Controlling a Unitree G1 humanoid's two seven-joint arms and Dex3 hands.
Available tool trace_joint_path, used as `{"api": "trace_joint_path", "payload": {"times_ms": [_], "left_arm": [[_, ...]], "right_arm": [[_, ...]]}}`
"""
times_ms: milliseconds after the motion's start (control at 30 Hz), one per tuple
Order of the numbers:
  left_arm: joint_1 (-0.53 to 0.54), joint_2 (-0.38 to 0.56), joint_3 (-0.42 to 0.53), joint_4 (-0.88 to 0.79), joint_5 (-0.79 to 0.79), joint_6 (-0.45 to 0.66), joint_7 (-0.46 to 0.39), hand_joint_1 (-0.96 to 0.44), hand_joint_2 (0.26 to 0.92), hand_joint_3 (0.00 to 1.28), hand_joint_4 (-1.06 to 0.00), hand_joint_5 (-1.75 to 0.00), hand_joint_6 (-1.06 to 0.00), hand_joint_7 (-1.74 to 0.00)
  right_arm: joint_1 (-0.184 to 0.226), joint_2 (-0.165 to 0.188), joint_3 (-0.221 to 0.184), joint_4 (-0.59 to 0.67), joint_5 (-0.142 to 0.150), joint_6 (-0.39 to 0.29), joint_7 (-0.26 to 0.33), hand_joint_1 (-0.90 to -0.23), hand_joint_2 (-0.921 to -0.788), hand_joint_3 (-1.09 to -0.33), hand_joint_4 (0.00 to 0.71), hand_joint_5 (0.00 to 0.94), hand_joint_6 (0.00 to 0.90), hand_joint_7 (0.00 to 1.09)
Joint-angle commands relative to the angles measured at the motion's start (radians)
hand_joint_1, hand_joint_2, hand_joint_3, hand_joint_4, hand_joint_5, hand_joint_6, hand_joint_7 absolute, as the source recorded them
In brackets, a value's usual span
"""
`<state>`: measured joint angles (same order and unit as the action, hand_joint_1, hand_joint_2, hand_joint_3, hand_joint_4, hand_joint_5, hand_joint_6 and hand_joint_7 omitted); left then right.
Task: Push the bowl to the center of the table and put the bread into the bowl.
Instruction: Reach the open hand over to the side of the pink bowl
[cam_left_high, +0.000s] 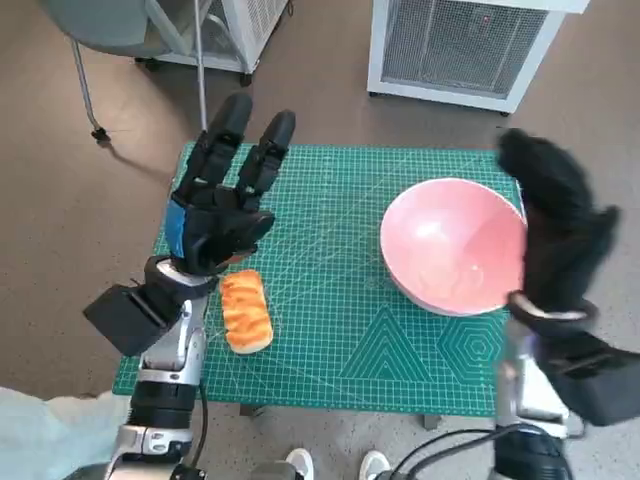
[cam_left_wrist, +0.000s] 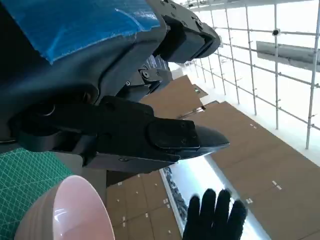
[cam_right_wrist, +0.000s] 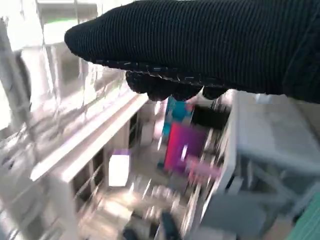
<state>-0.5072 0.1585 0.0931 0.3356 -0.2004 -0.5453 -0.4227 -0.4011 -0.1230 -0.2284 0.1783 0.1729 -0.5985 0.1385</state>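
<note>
The pink bowl (cam_left_high: 455, 245) stands on the right part of the green mat (cam_left_high: 340, 330), its rim near the mat's right edge. My gloved right hand (cam_left_high: 560, 225) is raised beside the bowl's right rim with fingers spread, holding nothing. The bread (cam_left_high: 246, 310), an orange-brown loaf, lies on the left part of the mat. My left hand (cam_left_high: 222, 195) hovers above and just beyond the bread, fingers apart and empty. The left wrist view shows the left hand (cam_left_wrist: 115, 100), the bowl's rim (cam_left_wrist: 75, 210) and the gloved right hand (cam_left_wrist: 212, 217). The right wrist view shows only the glove (cam_right_wrist: 200, 45), a blurred room and a corner of the mat.
The mat covers the small table; its front edge (cam_left_high: 330, 395) lies near my body. A white grilled unit (cam_left_high: 460, 45) stands on the floor beyond the table. A chair's legs (cam_left_high: 95, 100) show at the far left. Shoes (cam_left_high: 335, 465) show by the table's front.
</note>
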Motion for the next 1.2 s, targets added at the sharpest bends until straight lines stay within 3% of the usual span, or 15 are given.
{"api": "trace_joint_path", "payload": {"times_ms": [33, 267, 500, 733, 1200], "left_arm": [[0.010, 0.002, 0.000, 0.003, -0.005, -0.006, -0.002, -0.27, 0.921, 0.17, -0.27, 0.00, -0.32, 0.00], [0.005, -0.004, -0.003, 0.011, 0.001, -0.009, 0.003, -0.27, 0.921, 0.17, -0.27, 0.00, -0.31, 0.00], [-0.003, -0.009, -0.005, 0.020, -0.002, -0.004, 0.001, -0.27, 0.921, 0.18, -0.27, 0.00, -0.31, 0.00], [-0.005, -0.010, -0.006, 0.023, -0.009, 0.001, -0.005, -0.27, 0.921, 0.18, -0.27, 0.00, -0.31, 0.00], [-0.003, 0.000, 0.000, 0.015, -0.019, 0.010, -0.018, -0.27, 0.921, 0.18, -0.27, 0.00, -0.32, 0.00]], "right_arm": [[0.027, -0.026, -0.060, 0.102, -0.021, -0.042, -0.052, -0.464, -0.921, -0.621, 0.354, 0.009, 0.000, 0.70], [0.023, -0.043, -0.119, 0.255, -0.048, -0.086, -0.136, -0.436, -0.921, -0.656, 0.350, 0.006, 0.007, 0.69], [0.008, -0.049, -0.133, 0.383, -0.055, -0.084, -0.184, -0.412, -0.921, -0.684, 0.343, 0.002, 0.019, 0.70], [-0.027, -0.050, -0.135, 0.523, 0.004, -0.056, -0.139, -0.378, -0.921, -0.695, 0.312, 0.001, 0.020, 0.68], [-0.161, -0.021, -0.125, 0.781, 0.058, 0.008, -0.064, -0.387, -0.921, -0.703, 0.286, 0.000, 0.027, 0.59]]}}
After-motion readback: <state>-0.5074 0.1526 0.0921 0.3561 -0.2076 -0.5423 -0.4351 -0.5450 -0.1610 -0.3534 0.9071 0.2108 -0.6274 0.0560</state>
